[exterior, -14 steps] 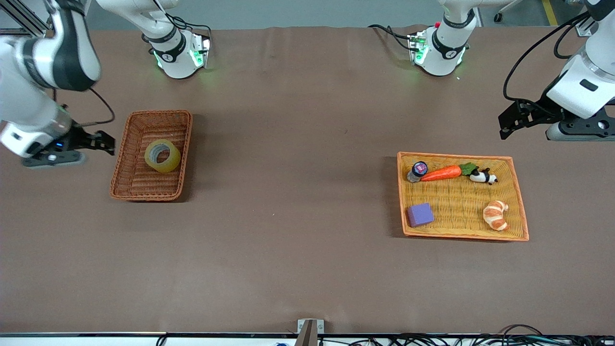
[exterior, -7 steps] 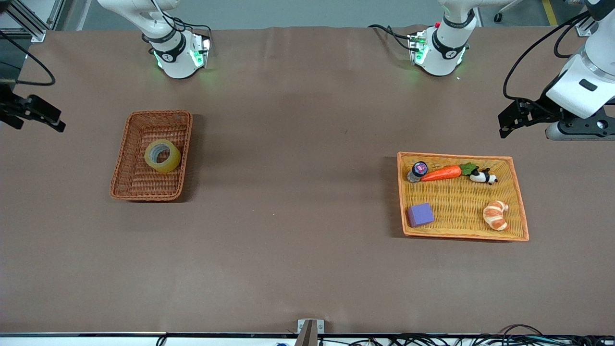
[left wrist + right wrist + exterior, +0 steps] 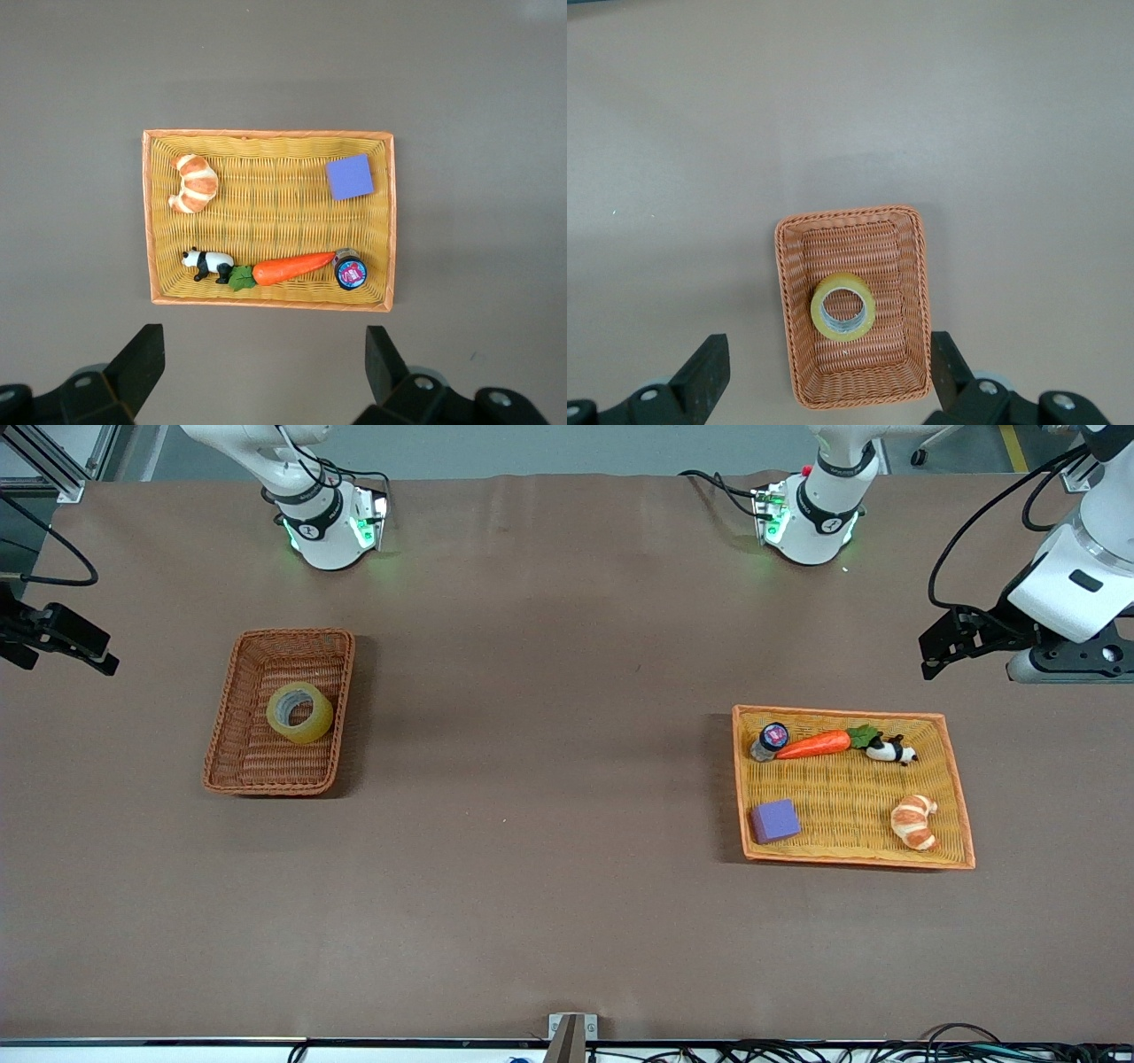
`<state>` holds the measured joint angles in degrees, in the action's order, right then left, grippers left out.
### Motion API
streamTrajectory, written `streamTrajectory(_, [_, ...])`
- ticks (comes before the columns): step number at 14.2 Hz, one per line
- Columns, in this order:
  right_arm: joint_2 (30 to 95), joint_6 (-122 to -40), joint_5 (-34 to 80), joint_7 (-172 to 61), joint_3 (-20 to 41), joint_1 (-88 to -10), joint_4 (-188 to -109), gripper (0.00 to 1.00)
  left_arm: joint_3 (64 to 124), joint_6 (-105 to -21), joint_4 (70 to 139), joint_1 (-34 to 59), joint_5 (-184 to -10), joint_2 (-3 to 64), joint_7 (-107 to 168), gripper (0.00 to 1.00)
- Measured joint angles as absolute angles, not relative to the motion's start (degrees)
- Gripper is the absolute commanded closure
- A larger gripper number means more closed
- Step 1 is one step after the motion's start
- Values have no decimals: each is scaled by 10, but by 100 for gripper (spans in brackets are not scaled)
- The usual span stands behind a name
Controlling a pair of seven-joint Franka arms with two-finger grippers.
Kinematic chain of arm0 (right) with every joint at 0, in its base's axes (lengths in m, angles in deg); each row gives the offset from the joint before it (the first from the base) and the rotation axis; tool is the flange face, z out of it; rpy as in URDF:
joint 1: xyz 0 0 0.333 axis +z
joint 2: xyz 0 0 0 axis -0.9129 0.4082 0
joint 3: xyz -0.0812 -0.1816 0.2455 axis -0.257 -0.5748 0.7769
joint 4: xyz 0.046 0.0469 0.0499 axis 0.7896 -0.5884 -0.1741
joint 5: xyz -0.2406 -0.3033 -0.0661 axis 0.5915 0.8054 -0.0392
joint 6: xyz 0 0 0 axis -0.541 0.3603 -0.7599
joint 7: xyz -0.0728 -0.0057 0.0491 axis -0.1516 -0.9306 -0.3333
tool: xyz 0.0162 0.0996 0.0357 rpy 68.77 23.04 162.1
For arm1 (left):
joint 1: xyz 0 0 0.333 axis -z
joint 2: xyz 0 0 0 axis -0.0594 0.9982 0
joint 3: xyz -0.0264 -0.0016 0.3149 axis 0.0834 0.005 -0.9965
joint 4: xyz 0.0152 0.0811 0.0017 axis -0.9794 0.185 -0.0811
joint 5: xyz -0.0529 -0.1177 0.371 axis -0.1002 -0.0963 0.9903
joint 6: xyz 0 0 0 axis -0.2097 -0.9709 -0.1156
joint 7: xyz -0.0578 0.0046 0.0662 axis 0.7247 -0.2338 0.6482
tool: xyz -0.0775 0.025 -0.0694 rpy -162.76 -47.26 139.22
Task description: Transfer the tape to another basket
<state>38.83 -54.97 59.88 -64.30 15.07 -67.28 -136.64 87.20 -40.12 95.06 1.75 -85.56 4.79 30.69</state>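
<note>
tape (image 3: 299,712) alone in basket (image 3: 232,726)

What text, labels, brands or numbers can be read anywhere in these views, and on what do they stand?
No text can be read in any view.
Small bottle in the yellow tray: its cap carries a coloured printed label, too small to read.
Arm bases: a dark band carries a small white mark, too blurred to read.
Tape in the basket: no print shows.
Left gripper and right gripper: open, no markings show.
</note>
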Motion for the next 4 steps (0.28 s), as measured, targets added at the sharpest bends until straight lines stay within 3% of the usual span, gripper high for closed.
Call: streamTrajectory(4, [389, -547, 599, -643, 149, -673, -1365, 0, 872, -401, 947, 18, -856, 48, 307, 0])
